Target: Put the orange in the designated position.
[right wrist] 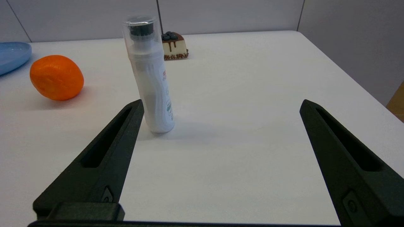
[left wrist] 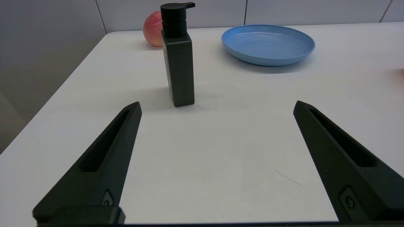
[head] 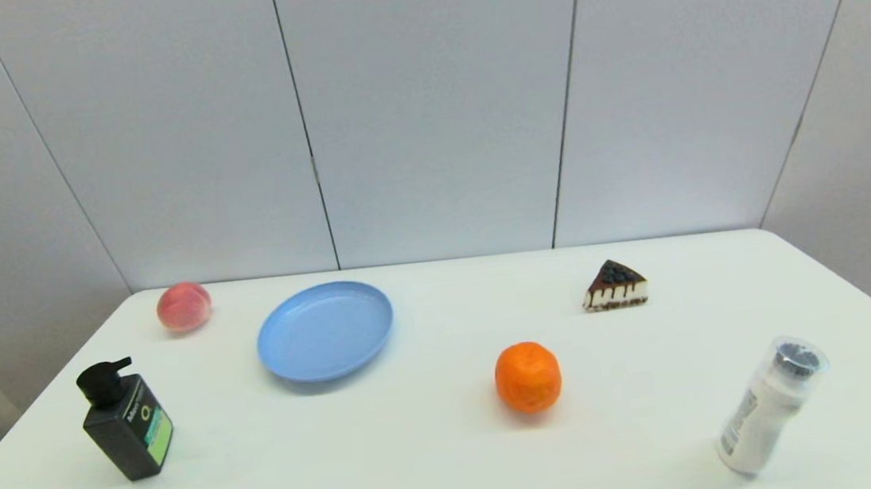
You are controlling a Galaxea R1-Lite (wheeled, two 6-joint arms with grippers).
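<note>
Lying: orange point(right wrist: 56, 77) beyond spread right end effector point(right wrist: 221, 105).

white table point(head: 441, 467) | on it: peach point(head: 183, 306), blue plate point(head: 325, 331), black pump bottle point(head: 126, 422), orange point(head: 527, 377), cake slice point(head: 614, 286), white bottle point(head: 769, 406)

One orange point(head: 527, 377), peach point(head: 183, 306), plate point(head: 325, 331), cake slice point(head: 614, 286), two bottles point(head: 126, 422).

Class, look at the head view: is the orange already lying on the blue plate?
No. The orange sits on the bare white table, apart from the blue plate.
</note>
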